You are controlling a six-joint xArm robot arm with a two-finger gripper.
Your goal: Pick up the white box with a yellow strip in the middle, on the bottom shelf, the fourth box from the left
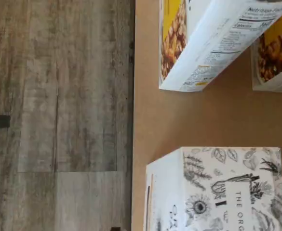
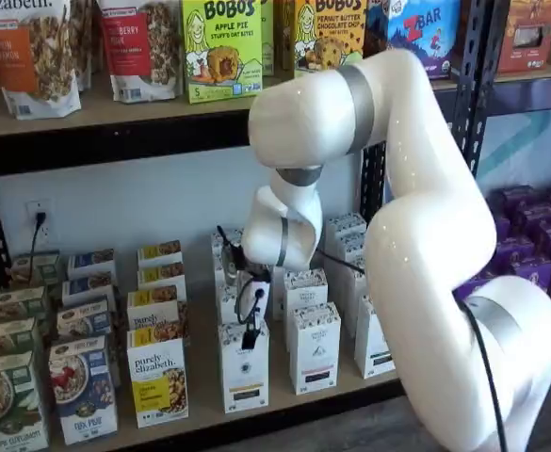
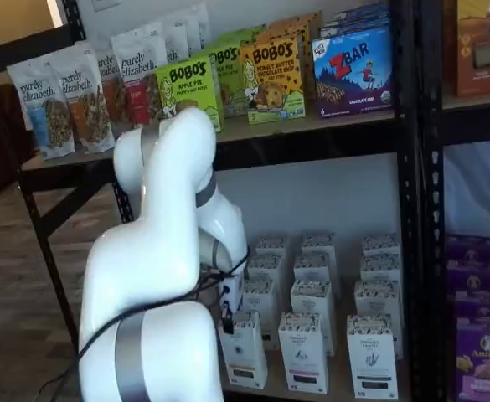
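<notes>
Botanical-printed, the white box (image 1: 218, 190) shows at the lower right of the wrist view and stands at the front of the bottom shelf (image 2: 209, 414) under the gripper (image 2: 251, 337), whose spread I cannot tell; I judge it should descend centred, squarely over the carton's top.

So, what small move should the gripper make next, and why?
Probably lower straight down a little. In a shelf view the gripper hangs close over the top of the white box, which stands at the front of the bottom shelf. The gripper does not seem to be around the box yet. I cannot tell whether its fingers are open, so it should go slowly.
</notes>
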